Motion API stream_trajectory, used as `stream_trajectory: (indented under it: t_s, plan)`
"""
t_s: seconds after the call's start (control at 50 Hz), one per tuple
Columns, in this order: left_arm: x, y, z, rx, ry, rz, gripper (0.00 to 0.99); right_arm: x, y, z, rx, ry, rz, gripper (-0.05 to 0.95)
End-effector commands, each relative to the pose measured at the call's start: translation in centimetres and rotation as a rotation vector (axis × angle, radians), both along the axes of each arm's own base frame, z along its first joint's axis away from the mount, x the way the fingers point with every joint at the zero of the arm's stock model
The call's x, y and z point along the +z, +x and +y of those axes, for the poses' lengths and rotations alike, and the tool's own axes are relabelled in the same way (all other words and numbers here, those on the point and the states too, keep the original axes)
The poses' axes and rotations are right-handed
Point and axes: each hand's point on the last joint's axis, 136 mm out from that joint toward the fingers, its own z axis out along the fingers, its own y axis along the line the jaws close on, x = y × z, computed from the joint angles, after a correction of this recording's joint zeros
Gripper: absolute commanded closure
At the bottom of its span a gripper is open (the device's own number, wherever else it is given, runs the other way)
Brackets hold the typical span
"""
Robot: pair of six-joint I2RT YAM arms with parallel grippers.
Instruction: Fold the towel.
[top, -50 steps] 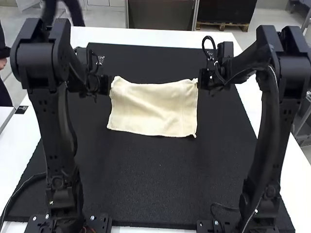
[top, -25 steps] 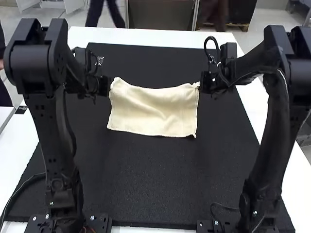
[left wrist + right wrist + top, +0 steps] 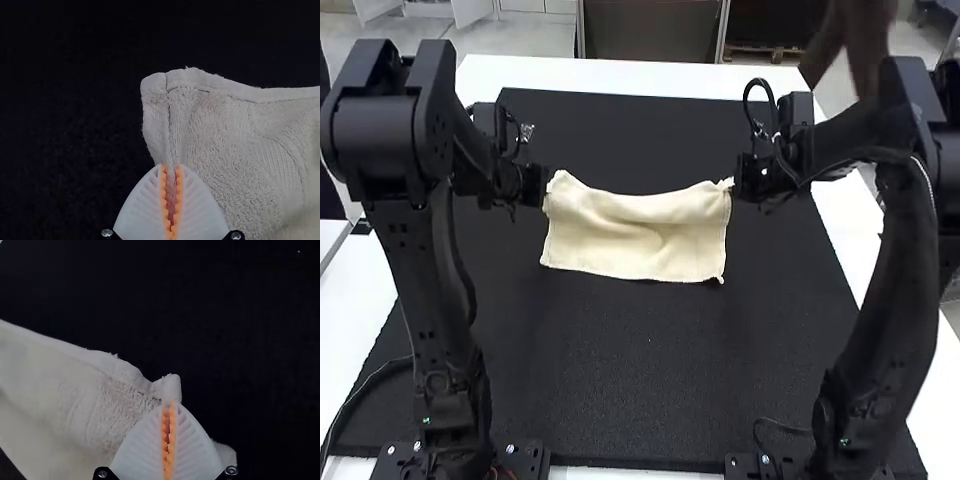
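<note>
High view: one towel (image 3: 635, 235), cream, plain, roughly rectangular and wider than deep, over the middle of a black mat (image 3: 640, 370) on a white table (image 3: 620, 73). Far edge dipping between two raised corners; near edge nearly straight, with a small curl at its right corner. Soft, shallow creases across the centre. Number of layers: cannot be told. Left gripper (image 3: 542, 185) at the far left corner; right gripper (image 3: 735, 183) at the far right corner.

Left wrist view: left gripper (image 3: 171, 167), white ribbed fingers (image 3: 200, 210) with orange toothed pads (image 3: 178, 195), clamped on the towel near its corner. Cloth of looped, nubbly pile, edged by a smooth stitched hem; a ribbed woven band farther along. Corner standing out past the fingertips, blunt and rounded.

Right wrist view: right gripper (image 3: 169, 405), of the same pattern, closed on a pinch of towel by the corner. A short, puckered tuft beyond the tips; fuzzy pile and hem slanting away, gently rippled. A further bit of pale cloth just beside the fingers' other flank.
</note>
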Motion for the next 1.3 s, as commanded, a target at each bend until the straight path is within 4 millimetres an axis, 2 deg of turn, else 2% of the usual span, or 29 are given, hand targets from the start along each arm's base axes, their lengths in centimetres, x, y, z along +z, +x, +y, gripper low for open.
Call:
stream_trajectory:
  t_s: [0.0, 0.34, 0.6, 0.88, 1.28]
  plan:
    - [1.8, -0.2, 0.4, -0.009, 0.023, -0.053, 0.979, 1.2, -0.5, -0.8, -0.013, 0.021, -0.02, 0.92]
    - [2.3, -1.4, 0.1, -0.012, 0.022, -0.045, 0.979, 1.1, -2.1, -2.1, -0.032, 0.027, 0.012, 0.92]
    - [2.5, -2.4, 0.1, -0.011, 0.023, -0.042, 0.979, 0.3, -4.0, -2.0, -0.023, 0.029, 0.049, 0.92]
    - [1.8, -4.0, -0.2, -0.011, 0.022, -0.021, 0.979, -1.2, -5.9, -2.0, -0.019, 0.031, 0.094, 0.92]
    - [0.1, -5.7, 0.0, -0.001, 0.021, 0.021, 0.979, -2.7, -7.1, -1.9, -0.021, 0.027, 0.131, 0.92]
